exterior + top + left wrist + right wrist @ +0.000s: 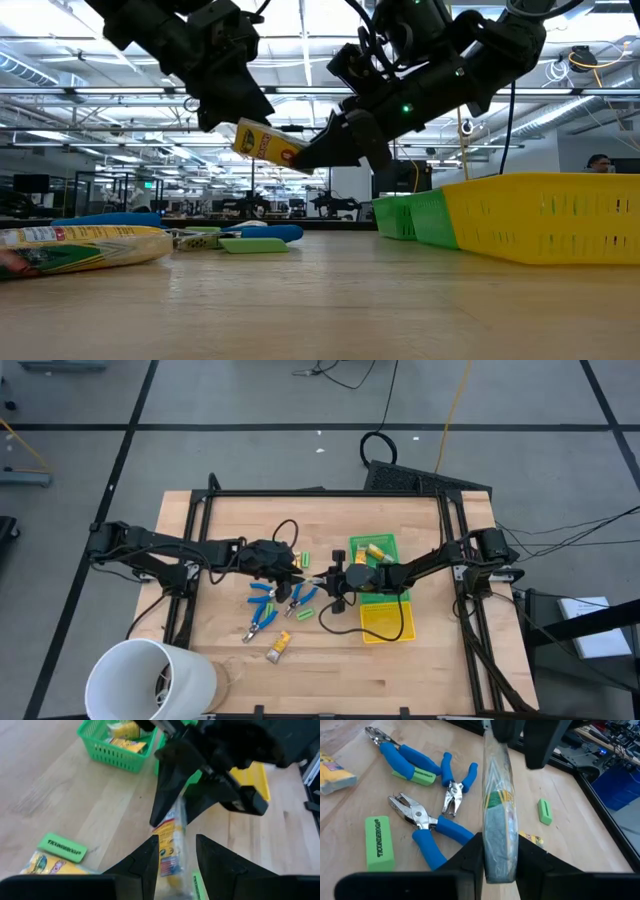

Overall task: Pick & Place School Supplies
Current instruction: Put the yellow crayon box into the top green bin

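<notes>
Two grippers share one yellow-tan wrapped block (265, 145) above the table's middle: left gripper (290, 567) pinches one end, right gripper (327, 578) closes on the other. Light, crinkly and slippery-looking, it seems best gripped across its flat sides.

Both arms matte black, jointed, w/ black cables looping off them. Right claw (300, 157): tapered dark fingers. Green LED on its wrist.
</notes>
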### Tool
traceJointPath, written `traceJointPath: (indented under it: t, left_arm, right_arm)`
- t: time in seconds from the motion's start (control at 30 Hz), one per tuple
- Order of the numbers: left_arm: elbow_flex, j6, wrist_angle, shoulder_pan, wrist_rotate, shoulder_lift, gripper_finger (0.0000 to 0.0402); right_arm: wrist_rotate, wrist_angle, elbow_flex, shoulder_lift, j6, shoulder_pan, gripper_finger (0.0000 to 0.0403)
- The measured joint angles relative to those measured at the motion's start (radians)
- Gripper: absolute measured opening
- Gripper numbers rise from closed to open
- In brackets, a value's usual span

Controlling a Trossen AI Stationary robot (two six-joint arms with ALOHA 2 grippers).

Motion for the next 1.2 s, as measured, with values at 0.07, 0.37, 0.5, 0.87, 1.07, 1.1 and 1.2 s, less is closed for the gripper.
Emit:
traceJointPath:
  t: [0.07, 0.37, 0.5, 0.87, 1.07, 1.1, 1.2]
  left_arm:
    - [0.000, 0.000, 0.009, 0.001, 0.000, 0.000, 0.0131]
    - [0.000, 0.001, 0.037, 0.024, -0.001, 0.000, 0.0131]
    - [0.000, 0.001, 0.047, 0.028, -0.001, 0.000, 0.0131]
    - [0.000, 0.038, 0.054, 0.028, -0.002, 0.000, 0.0131]
    - [0.000, 0.037, 0.078, 0.028, -0.002, 0.000, 0.0131]
    - [0.000, 0.037, 0.081, 0.028, -0.002, 0.000, 0.0131]
    - [0.000, 0.037, 0.101, 0.028, -0.002, 0.000, 0.0131]
  right_arm:
    - [0.000, -0.008, 0.000, -0.003, 0.006, 0.000, 0.0076]
    - [0.002, -0.121, 0.000, -0.064, 0.041, 0.001, 0.0064]
    - [0.003, -0.246, -0.010, -0.133, 0.108, -0.003, 0.0075]
    - [0.112, -0.482, -0.148, -0.423, 0.262, -0.042, 0.0066]
    - [0.111, -0.494, -0.272, -0.596, 0.339, -0.113, 0.0071]
    - [0.108, -0.492, -0.289, -0.618, 0.352, -0.126, 0.0068]
    - [0.103, -0.521, -0.327, -0.661, 0.386, -0.161, 0.0064]
